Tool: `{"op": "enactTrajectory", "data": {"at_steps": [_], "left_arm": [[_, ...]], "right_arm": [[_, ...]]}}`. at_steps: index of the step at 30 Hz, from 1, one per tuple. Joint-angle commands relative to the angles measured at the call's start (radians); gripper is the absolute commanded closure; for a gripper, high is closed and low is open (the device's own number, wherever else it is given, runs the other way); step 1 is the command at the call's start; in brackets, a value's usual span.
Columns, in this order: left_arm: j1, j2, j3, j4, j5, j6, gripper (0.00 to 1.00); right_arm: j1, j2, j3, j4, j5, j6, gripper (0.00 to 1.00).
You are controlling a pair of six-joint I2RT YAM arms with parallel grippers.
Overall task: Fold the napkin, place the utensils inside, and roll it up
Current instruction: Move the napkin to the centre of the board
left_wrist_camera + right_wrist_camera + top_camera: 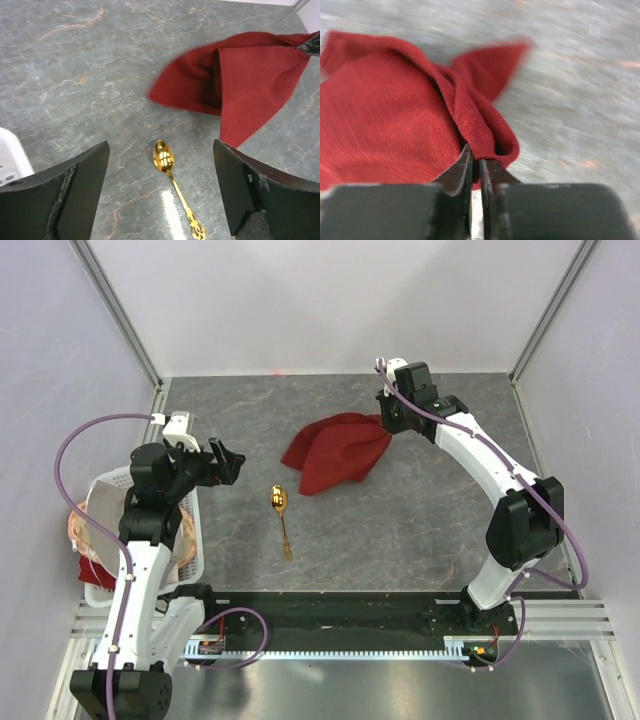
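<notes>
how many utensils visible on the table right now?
1. A gold spoon lies on the table, near-left of the maroon napkin and apart from it. Others may be hidden in the white basket or under the napkin.

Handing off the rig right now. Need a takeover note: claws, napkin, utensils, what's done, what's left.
Left claw: open and empty, above the table, left of the spoon.
Right claw: shut on one corner of the napkin.
Napkin: bunched in loose folds mid-table, not laid flat.
Spoon: lies bare on the table on the near side of the napkin, apart from it. It is the only utensil in view.
Done: corner grasp only; no tidy fold yet.
Left: spread and fold the napkin, put the spoon inside, roll it up.
</notes>
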Motion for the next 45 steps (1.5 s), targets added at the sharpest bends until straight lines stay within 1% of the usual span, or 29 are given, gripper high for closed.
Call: {"op": "enactTrajectory", "data": {"at_steps": [1,2,3,5,6,7,9,10,12,13,14,16,17,20,21,22,23,24,28,31,38,40,44,45], "left_arm": [[-0.051,0.032,0.01,0.037,0.066,-0.085,0.11],[-0.067,0.038,0.005,0.041,0.068,-0.126,0.12],[-0.082,0.047,0.001,0.052,0.068,-0.144,0.13],[-0.146,0.066,-0.019,0.061,0.036,-0.193,0.14],[-0.172,0.072,-0.03,0.07,0.016,-0.206,0.14],[-0.232,0.073,-0.044,0.098,-0.035,-0.219,0.14],[-0.287,0.109,-0.08,0.13,-0.107,-0.257,0.14],[-0.333,0.127,-0.09,0.161,-0.121,-0.269,0.14],[-0.363,0.197,-0.107,0.196,-0.148,-0.305,0.15],[-0.383,0.222,-0.108,0.222,-0.159,-0.317,0.16],[-0.39,0.275,-0.108,0.234,-0.17,-0.319,0.17],[-0.407,0.326,-0.102,0.253,-0.187,-0.313,0.18],[-0.415,0.355,-0.09,0.273,-0.182,-0.308,0.18],[-0.452,0.457,-0.067,0.323,-0.185,-0.283,0.19],[-0.466,0.515,-0.059,0.336,-0.187,-0.279,0.19],[-0.47,0.541,-0.041,0.339,-0.188,-0.267,0.2],[-0.476,0.569,-0.032,0.366,-0.19,-0.26,0.2],[-0.483,0.628,-0.019,0.37,-0.198,-0.256,0.2],[-0.489,0.765,0.063,0.374,-0.202,-0.233,0.2],[-0.493,0.835,0.105,0.377,-0.219,-0.227,0.21],[-0.509,0.954,0.183,0.383,-0.199,-0.205,0.23],[-0.512,0.978,0.206,0.382,-0.184,-0.199,0.26],[-0.515,1.029,0.232,0.379,-0.155,-0.204,0.28],[-0.516,1.05,0.243,0.377,-0.15,-0.208,0.31]], "right_arm": [[-0.019,0.003,-0.056,-0.028,0.278,-0.008,0.76],[-0.024,0.014,-0.061,-0.037,0.301,0.004,0.62],[-0.024,0.023,-0.062,-0.061,0.317,0.012,0.44],[-0.025,0.031,-0.083,-0.074,0.296,0.03,0.34],[-0.022,0.028,-0.093,-0.072,0.282,0.038,0.33],[-0.018,0.011,-0.103,-0.072,0.268,0.047,0.33],[-0.001,-0.016,-0.151,-0.061,0.256,0.073,0.32],[0.022,-0.053,-0.171,-0.057,0.256,0.082,0.32],[0.051,-0.09,-0.237,-0.048,0.234,0.117,0.32],[0.085,-0.127,-0.263,-0.045,0.221,0.127,0.32],[0.102,-0.144,-0.318,-0.035,0.213,0.14,0.32],[0.146,-0.191,-0.373,-0.026,0.204,0.186,0.32],[0.159,-0.205,-0.431,-0.014,0.197,0.2,0.32],[0.173,-0.259,-0.525,0.014,0.179,0.254,0.32],[0.173,-0.279,-0.541,0.017,0.18,0.262,0.32],[0.173,-0.286,-0.559,0.018,0.184,0.272,0.32],[0.173,-0.292,-0.561,0.018,0.187,0.275,0.32],[0.173,-0.299,-0.562,0.018,0.185,0.28,0.33],[0.171,-0.299,-0.57,0.018,0.147,0.294,0.34],[0.173,-0.291,-0.584,0.02,0.162,0.298,0.34],[0.173,-0.257,-0.61,0.017,0.228,0.314,0.34],[0.17,-0.24,-0.613,0.012,0.251,0.317,0.35],[0.148,-0.211,-0.622,0.005,0.273,0.323,0.35],[0.134,-0.201,-0.628,0.006,0.277,0.328,0.36]]}}
